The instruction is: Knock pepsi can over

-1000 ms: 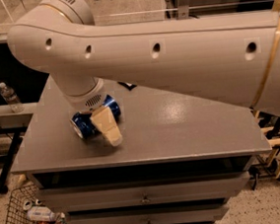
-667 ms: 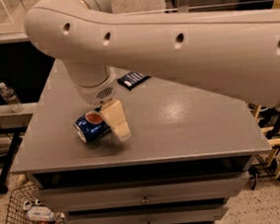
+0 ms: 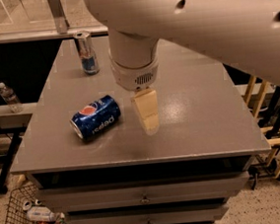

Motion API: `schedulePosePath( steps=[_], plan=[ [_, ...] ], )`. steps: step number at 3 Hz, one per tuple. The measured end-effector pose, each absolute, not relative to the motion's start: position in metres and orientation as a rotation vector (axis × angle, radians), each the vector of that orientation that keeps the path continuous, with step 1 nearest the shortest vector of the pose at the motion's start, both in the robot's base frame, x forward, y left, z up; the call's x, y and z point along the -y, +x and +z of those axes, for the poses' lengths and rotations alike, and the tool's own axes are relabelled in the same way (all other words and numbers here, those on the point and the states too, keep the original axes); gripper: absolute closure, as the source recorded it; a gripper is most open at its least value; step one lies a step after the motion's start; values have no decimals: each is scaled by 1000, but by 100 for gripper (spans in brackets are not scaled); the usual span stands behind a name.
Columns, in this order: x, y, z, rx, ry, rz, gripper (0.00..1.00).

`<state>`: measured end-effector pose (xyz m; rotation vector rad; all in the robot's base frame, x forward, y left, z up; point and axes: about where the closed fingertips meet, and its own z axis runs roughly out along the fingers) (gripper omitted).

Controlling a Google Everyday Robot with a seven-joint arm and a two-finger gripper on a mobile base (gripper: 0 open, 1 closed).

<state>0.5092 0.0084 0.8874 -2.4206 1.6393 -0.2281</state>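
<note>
The pepsi can (image 3: 96, 117) is dark blue with white lettering and a red-white-blue logo. It lies on its side on the grey table (image 3: 206, 127), near the front left, with its silver top pointing to the front left. My gripper (image 3: 147, 114) hangs from the big white arm (image 3: 195, 14) just to the right of the can. It stands a little apart from the can and holds nothing, its beige tip close above the table top.
A slimmer silver-and-blue can (image 3: 87, 52) stands upright at the table's back left. A water bottle (image 3: 10, 97) sits on a low shelf to the left. A wire basket (image 3: 34, 221) with cans is on the floor at front left. A wooden frame (image 3: 272, 121) stands to the right.
The gripper, which was against the can, has drawn off to the right and up. The can now lies in the open on its side. The slim can has come into view.
</note>
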Motion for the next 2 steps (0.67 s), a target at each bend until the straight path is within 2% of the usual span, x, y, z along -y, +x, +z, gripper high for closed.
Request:
schedulePosePath(
  steps=[1,2],
  plan=[
    [35,499,886,-1765,-2313,-157,0],
    [44,496,885,-1794,-2288,-137,0]
  ],
)
